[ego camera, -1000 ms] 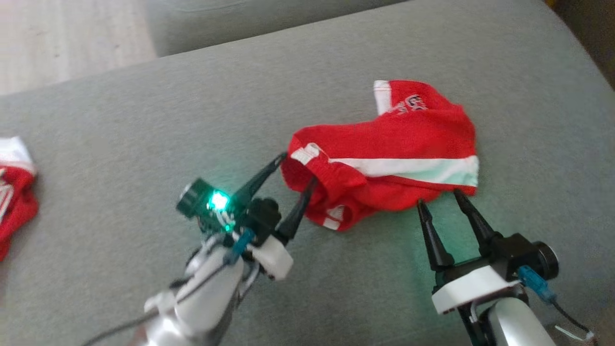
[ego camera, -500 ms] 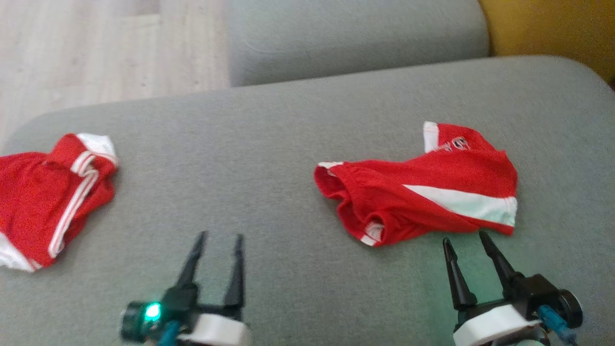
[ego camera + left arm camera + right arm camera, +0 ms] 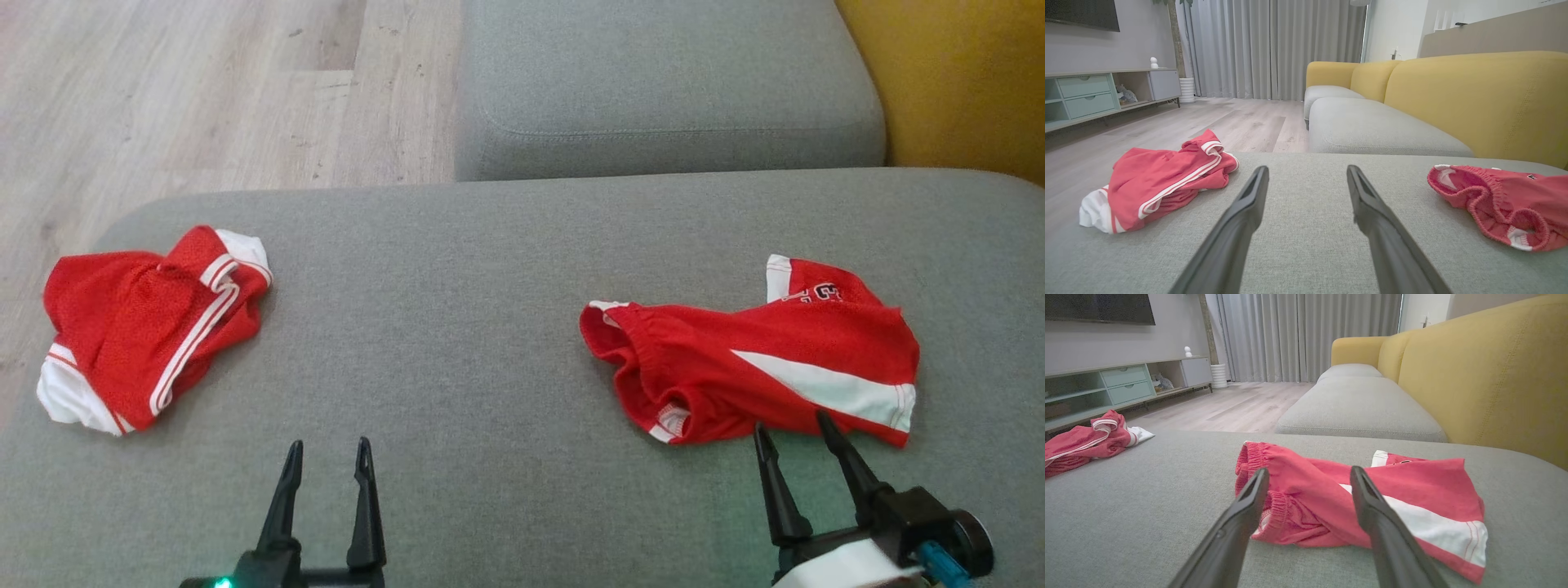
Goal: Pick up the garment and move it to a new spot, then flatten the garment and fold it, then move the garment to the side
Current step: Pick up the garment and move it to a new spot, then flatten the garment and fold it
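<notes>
Red garment (image 3: 759, 376) lies on the sofa seat (image 3: 490, 343) in the head view, near edge at the tips of the right tool (image 3: 790, 423); it and the left tool (image 3: 328, 445) stand spread, empty. Left wrist view: garment at right. Right wrist view: garment just beyond the fingers (image 3: 1235, 522).

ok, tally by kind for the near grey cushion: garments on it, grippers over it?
Red garments: 2, left garment and right garment, both lying on the grey cushion.
Grippers: 2, left gripper and right gripper, both with fingers apart, holding nothing.
Total: 4.
</notes>
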Tool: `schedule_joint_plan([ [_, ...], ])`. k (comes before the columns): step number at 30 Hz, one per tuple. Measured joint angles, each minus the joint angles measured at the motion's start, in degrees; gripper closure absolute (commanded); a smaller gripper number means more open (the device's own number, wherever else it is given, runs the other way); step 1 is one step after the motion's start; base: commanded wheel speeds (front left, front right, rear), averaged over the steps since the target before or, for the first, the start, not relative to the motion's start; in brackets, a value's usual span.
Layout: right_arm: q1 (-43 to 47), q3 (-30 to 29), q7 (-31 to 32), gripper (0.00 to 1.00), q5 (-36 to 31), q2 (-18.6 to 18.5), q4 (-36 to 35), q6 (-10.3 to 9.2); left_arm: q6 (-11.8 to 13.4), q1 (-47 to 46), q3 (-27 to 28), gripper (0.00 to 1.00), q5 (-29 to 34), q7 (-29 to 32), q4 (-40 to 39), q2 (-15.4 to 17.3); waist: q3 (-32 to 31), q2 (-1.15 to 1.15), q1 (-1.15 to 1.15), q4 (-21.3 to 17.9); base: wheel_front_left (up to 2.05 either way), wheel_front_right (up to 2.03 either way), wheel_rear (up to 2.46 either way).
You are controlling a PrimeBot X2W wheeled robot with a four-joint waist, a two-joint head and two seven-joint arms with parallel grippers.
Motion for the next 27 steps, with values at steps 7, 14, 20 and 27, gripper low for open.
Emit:
schedule_joint_plan([
  [7, 0.08, 0.15, 0.0, 0.0, 0.0, 0.0, -0.45, 0.0, -0.36, 1.41, 0.21, 0.0, 1.53, 0.01, -0.27, -0.14, -0.37, 0.0, 0.0, 0.21, 0.0, 0.0, 0.0],
  [14, 0.18, 0.19, 0.01, 0.0, 0.11, 0.0, -0.6, 0.0, -1.02, 1.56, 0.3, 0.0, 2.48, 0.0, -0.21, -0.16, -0.63, 0.0, 0.0, -0.06, 0.0, 0.0, 0.0],
  [20, 0.22, 0.18, 0.01, 0.0, 0.33, 0.0, -1.0, 0.0, -1.09, 2.18, 0.23, 0.0, 2.49, 0.01, 0.13, -0.18, -0.72, 0.0, 0.0, -0.19, 0.0, 0.0, 0.0],
  [27, 0.23, 0.19, 0.01, 0.0, 0.33, 0.0, -1.14, 0.0, -1.1, 2.26, -0.04, 0.0, 2.48, 0.01, 0.82, -0.18, -0.54, 0.0, 0.01, -0.39, 0.0, 0.0, 0.0],
])
